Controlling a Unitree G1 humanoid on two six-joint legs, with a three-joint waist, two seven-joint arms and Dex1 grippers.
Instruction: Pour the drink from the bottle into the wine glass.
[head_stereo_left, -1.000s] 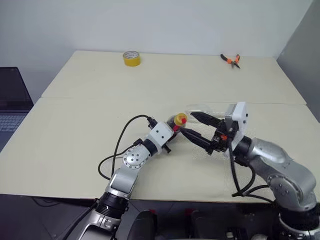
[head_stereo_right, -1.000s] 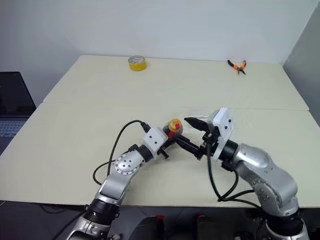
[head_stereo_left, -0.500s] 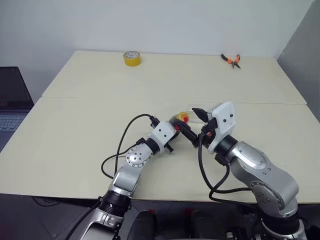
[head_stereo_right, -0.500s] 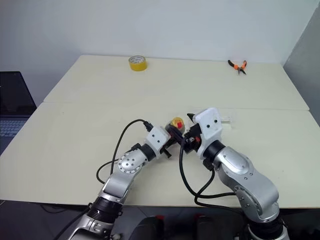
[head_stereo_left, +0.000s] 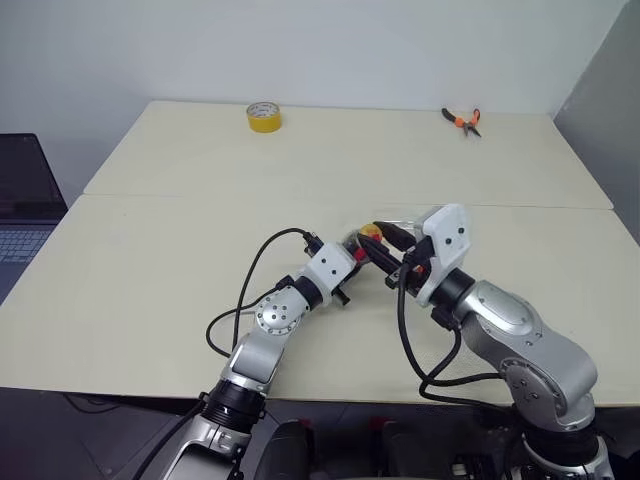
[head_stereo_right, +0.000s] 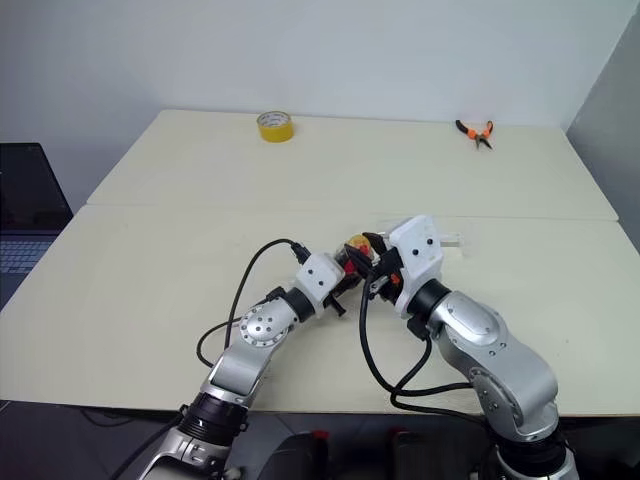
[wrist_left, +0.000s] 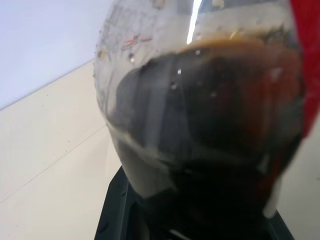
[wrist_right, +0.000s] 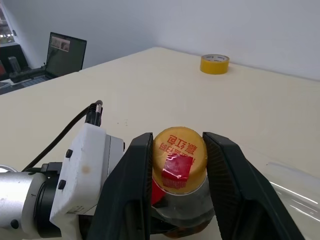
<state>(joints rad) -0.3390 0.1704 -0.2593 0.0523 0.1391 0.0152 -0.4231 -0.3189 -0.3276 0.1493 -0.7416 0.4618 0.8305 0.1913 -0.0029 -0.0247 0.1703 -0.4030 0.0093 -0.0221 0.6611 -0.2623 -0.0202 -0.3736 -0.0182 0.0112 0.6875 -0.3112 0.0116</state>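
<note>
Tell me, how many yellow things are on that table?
2: a yellow tape roll near the table's far edge, and the yellow cap of the bottle held mid-table.

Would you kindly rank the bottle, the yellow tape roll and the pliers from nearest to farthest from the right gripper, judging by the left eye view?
1. bottle: its cap sits between the right gripper jaws.
2. pliers: far edge, right side.
3. yellow tape roll: far edge, left side.

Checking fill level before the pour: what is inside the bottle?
Through the clear wall of the bottle, the drink, a dark brown-red liquid, shows. The left tool's black base covers the bottom, so what lies lowest cannot be seen. The yellow cap is on.
</note>
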